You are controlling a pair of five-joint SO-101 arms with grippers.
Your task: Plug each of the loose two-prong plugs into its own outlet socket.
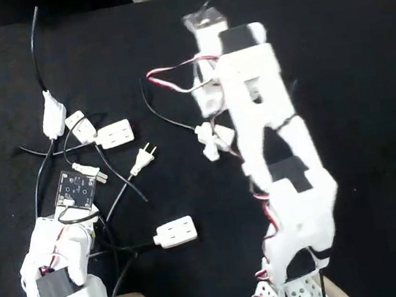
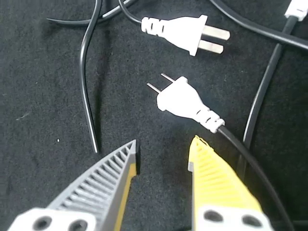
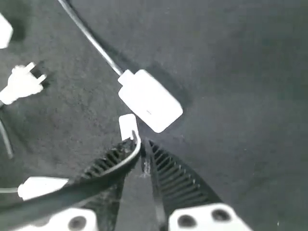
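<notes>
My left gripper (image 2: 164, 141) hangs open just short of a white round-pin plug (image 2: 185, 98), which lies loose on the black cloth. A second white plug (image 2: 185, 31) with flat blades lies beyond it. In the high view the left arm (image 1: 60, 271) sits at the near left with a plug (image 1: 88, 171) beside its tip. My right gripper (image 3: 142, 144) is shut on a small white plug (image 3: 127, 126) whose black cable trails over one finger. That plug's end sits right beside a white outlet block (image 3: 150, 100). Another loose plug (image 1: 144, 158) lies mid-table.
White outlet sockets lie at the left (image 1: 115, 133) and near the front (image 1: 175, 232), and an adapter (image 1: 53, 113) sits farther back. Black cables (image 1: 109, 172) criss-cross the left half. The right arm (image 1: 271, 145) spans the middle; the cloth to its right is bare.
</notes>
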